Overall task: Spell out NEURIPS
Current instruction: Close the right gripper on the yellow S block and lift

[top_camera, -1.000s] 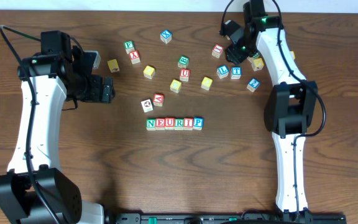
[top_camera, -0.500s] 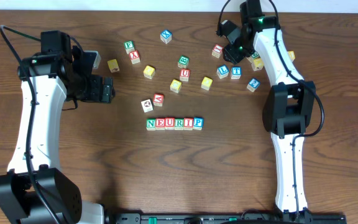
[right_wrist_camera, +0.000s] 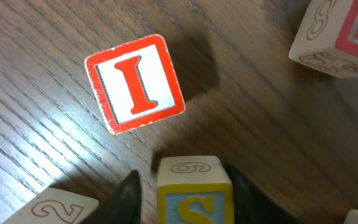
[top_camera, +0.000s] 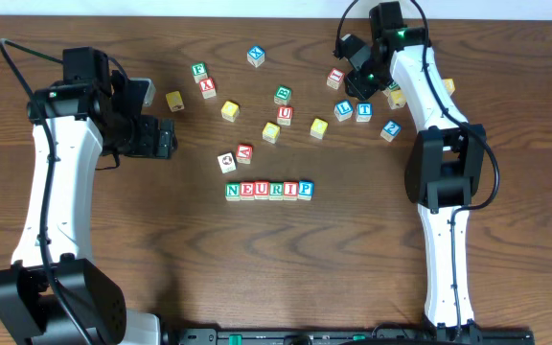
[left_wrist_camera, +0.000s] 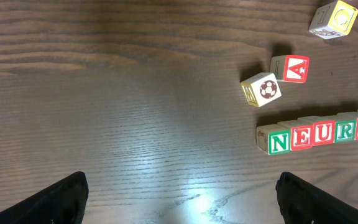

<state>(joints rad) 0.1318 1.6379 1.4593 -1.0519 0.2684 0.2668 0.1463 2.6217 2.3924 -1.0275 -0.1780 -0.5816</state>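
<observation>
Right claw (right_wrist_camera: 188,199) has edged slightly to the left, narrowing round the yellow S cube (right_wrist_camera: 194,186) at the far side, just right of the middle; jaws flank it close, can't tell if pinched yet. Left claw (left_wrist_camera: 180,193) wide open, empty. NEURIP row (top_camera: 269,190) stands mid-table: 6 of 7 done, S to go after P; top is brown wood-grain, no room visible.

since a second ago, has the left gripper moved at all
No. The left gripper sits exactly where it was, same gap to the nearby yellow block.
</observation>
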